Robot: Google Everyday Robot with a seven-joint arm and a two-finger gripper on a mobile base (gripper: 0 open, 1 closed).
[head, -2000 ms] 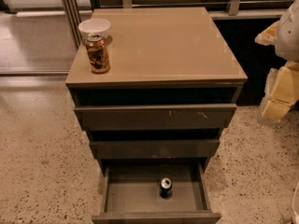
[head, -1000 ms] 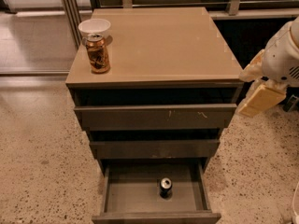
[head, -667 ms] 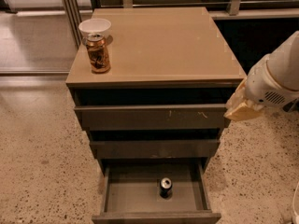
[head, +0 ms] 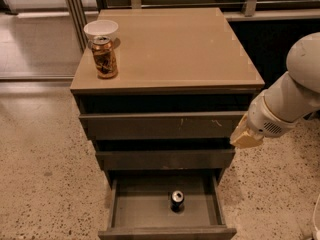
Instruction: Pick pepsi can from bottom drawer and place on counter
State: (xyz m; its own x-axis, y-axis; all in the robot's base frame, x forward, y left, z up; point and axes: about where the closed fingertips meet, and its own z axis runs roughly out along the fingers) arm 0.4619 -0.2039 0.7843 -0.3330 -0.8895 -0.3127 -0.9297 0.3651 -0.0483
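The pepsi can (head: 177,200) stands upright in the open bottom drawer (head: 165,230), near the middle of its grey floor. The counter (head: 175,49) is the tan top of the drawer cabinet. My gripper (head: 246,138) hangs at the end of the white arm, to the right of the cabinet at the level of the top drawer's lower edge, above and to the right of the can. It holds nothing that shows.
A brown-and-gold patterned can (head: 105,57) and a white bowl (head: 101,30) stand on the counter's left side. The two upper drawers (head: 160,126) stick out slightly. Speckled floor surrounds the cabinet. A dark railing runs behind it.
My arm has come in from the right and moved down and left, from beside the counter's edge to beside the top drawer's lower edge. The cans have not moved.
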